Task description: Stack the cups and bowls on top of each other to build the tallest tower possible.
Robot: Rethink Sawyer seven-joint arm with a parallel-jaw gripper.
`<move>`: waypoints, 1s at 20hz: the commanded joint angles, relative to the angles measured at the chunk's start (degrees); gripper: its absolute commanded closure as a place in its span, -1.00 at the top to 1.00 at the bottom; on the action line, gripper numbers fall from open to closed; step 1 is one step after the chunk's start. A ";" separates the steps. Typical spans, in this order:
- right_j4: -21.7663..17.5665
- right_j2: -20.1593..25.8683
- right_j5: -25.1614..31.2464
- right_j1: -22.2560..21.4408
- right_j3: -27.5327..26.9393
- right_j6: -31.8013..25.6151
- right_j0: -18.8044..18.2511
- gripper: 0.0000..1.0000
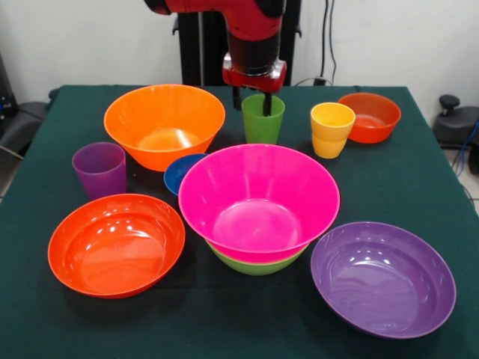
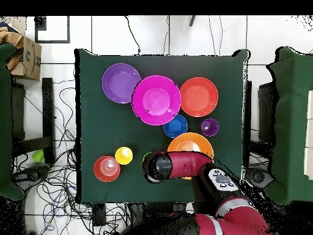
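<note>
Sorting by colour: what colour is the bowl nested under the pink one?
Lime green; its rim shows below the pink bowl, best in the front view.

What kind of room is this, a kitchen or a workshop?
Likely a robotics lab: a red robot arm stands over a green-covered table of plastic bowls, with loose cables across the tiled floor.

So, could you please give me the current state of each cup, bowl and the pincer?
pincer: at the green cup's rim, one finger inside, one outside
green cup: upright, on the table
yellow cup: upright, free
purple cup: upright, free
pink bowl: nested in the lime green bowl
large orange bowl: upright, empty
small blue bowl: upright, partly hidden
both red-orange bowls and the purple bowl: upright, empty
</note>
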 commanded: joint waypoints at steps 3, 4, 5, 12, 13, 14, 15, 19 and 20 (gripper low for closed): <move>-3.40 -2.22 -5.42 3.11 -6.91 2.48 1.74 1.00; -3.36 -2.40 -5.47 3.13 -6.91 2.32 1.74 1.00; -3.33 -2.59 -5.51 3.15 -6.90 2.15 1.74 1.00; -2.44 -2.64 -4.40 1.13 -5.07 1.58 1.90 1.00; -2.45 -2.78 -4.38 1.06 -5.11 1.62 1.98 1.00; -2.34 -2.71 -4.38 1.28 -5.43 1.60 1.97 1.00; -2.24 -2.64 -4.38 1.50 -5.76 1.58 1.96 1.00; -2.40 -2.71 -5.53 1.53 -5.58 1.81 2.07 1.00; -2.17 -2.54 -5.40 1.53 -5.36 1.76 1.79 1.00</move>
